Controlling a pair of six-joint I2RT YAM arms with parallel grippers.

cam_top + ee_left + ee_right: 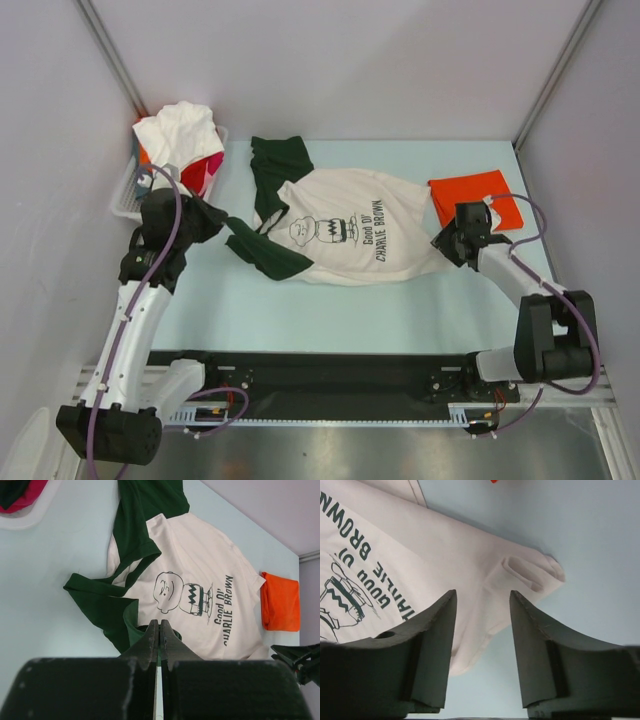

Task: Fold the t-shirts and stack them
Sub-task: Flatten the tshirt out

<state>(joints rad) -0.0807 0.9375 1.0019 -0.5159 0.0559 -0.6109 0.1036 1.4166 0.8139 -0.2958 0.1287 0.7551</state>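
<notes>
The cream t-shirt [350, 235] with dark green sleeves and a "Good Ol' Charlie Brown" print lies spread in the middle of the table. It also shows in the left wrist view [200, 550] and the right wrist view [445, 555]. My left gripper [218, 222] [159, 625] is shut on the edge of the near green sleeve [265, 255] at the shirt's left. My right gripper [440, 245] [482, 594] is open, just above the shirt's right hem corner [530, 572]. A folded orange-red t-shirt [475, 195] [280, 602] lies right behind it.
A white slotted basket [125, 200] stands at the back left, holding a white t-shirt [180, 130] heaped over red and pink cloth [205, 170]. The enclosure walls close in on the left, back and right. The black rail [330, 375] runs along the near edge.
</notes>
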